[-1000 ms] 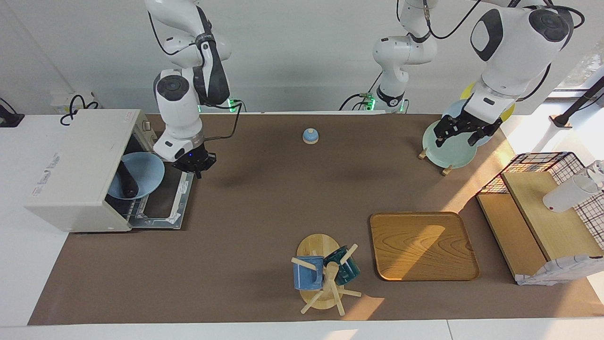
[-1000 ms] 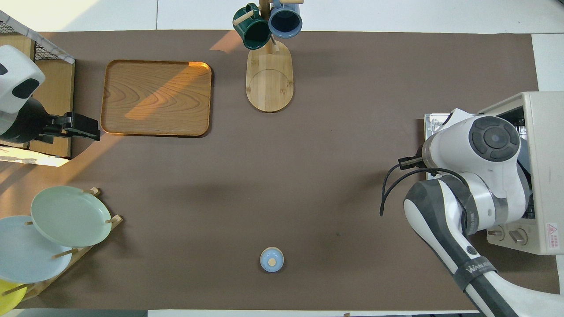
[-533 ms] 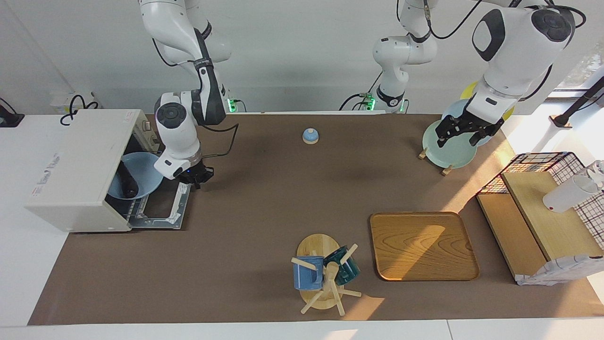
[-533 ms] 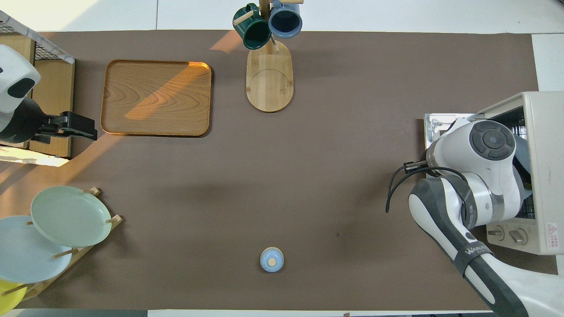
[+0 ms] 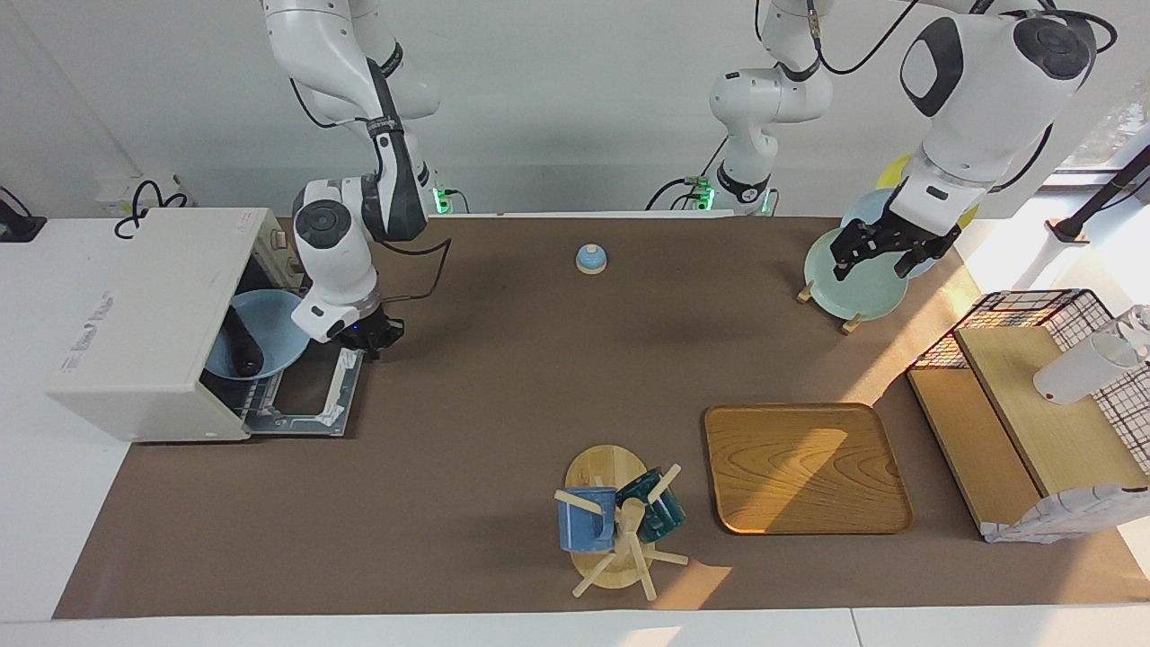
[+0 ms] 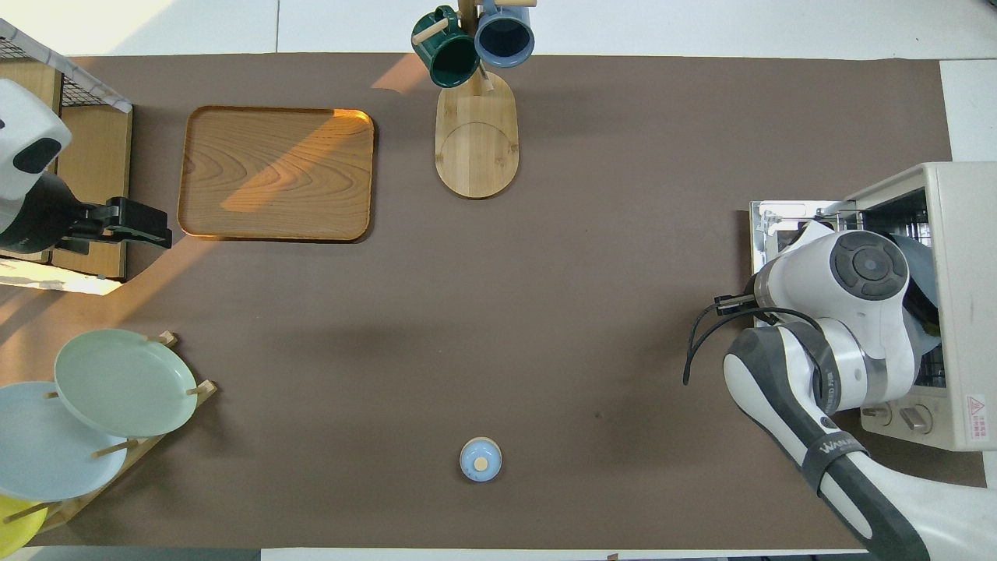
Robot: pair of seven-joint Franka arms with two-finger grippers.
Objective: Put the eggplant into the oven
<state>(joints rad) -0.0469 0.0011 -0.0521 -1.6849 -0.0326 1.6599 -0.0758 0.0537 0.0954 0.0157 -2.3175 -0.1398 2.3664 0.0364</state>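
While the eggplant (image 5: 241,345) lies in the oven (image 5: 148,323), right hand (image 5: 373,337) clenched over its door; left hand (image 5: 885,253) released above brown-covered counter (image 5: 503,386).

Eggplant (image 5: 241,346) on blue plate (image 5: 269,325) inside open oven (image 5: 144,323) — right pincer (image 5: 375,338) closed over its door

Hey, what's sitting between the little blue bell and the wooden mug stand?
Nothing. The overhead view shows only bare brown mat between the blue bell and the mug stand; the facing view agrees.
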